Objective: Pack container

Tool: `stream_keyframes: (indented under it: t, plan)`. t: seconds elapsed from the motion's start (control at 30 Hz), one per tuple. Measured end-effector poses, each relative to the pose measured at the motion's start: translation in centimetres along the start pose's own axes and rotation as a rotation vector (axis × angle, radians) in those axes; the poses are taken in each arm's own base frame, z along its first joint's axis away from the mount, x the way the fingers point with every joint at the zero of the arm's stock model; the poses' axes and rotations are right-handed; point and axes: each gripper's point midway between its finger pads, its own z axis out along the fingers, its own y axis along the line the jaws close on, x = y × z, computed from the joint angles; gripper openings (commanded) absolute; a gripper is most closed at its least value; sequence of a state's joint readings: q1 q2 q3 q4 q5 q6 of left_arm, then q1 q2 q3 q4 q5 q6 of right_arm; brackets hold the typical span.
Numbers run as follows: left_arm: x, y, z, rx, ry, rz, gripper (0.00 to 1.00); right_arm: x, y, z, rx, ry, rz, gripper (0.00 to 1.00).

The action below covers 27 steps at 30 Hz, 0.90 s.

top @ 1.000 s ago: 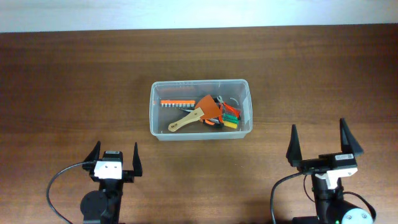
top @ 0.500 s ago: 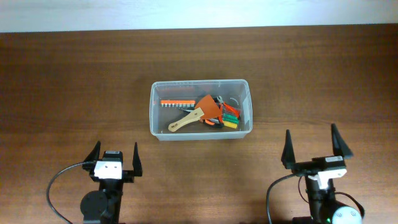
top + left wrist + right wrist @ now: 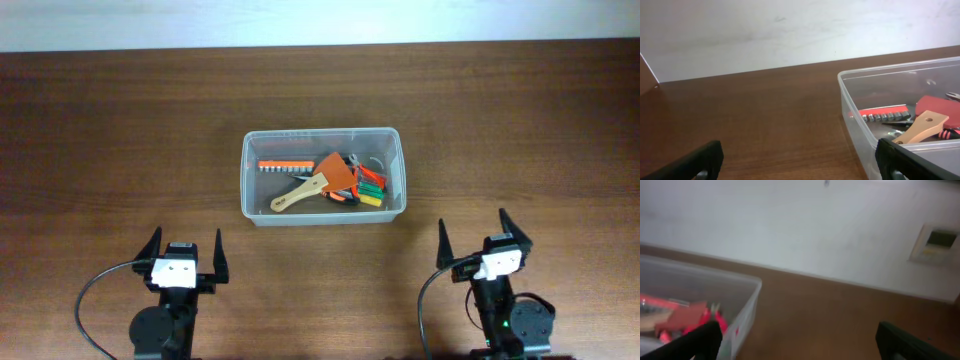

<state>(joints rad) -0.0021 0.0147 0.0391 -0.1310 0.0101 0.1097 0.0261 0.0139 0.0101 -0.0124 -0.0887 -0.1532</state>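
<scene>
Container (image 3: 320, 132) sits mid-table (image 3: 120, 130), upright, open-topped. Inside: wooden-handled scraper (image 3: 318, 182) with an orange blade, an orange bit strip (image 3: 284, 165) to its left, and a cluster of red, green and yellow small tools (image 3: 370, 190) at the right end. 2 grippers sit at the near edge, well apart from the container: left gripper (image 3: 186, 240) front-left, right gripper (image 3: 472, 222) front-right. Both have jaws spread wide, holding nothing, fingers pointing toward the far wall.

Clear, smooth plastic for the container (image 3: 243, 180); dark brown wood with fine grain and soft shine for the table (image 3: 120, 150); pale matt wood for the tool handle (image 3: 298, 194); matt white wall (image 3: 765, 30)
</scene>
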Motion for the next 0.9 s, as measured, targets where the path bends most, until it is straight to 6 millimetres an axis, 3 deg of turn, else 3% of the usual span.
stream_keyframes:
  t: [0.1,0.9]
  plan:
    - [-0.01,0.00,0.00,0.000,0.000,0.000,0.99,1.27,0.19,-0.03,-0.008,0.052,0.005,0.99]
    - [-0.01,0.00,0.00,0.000,0.000,0.000,0.99,1.26,0.19,-0.03,-0.007,0.051,0.005,0.99]
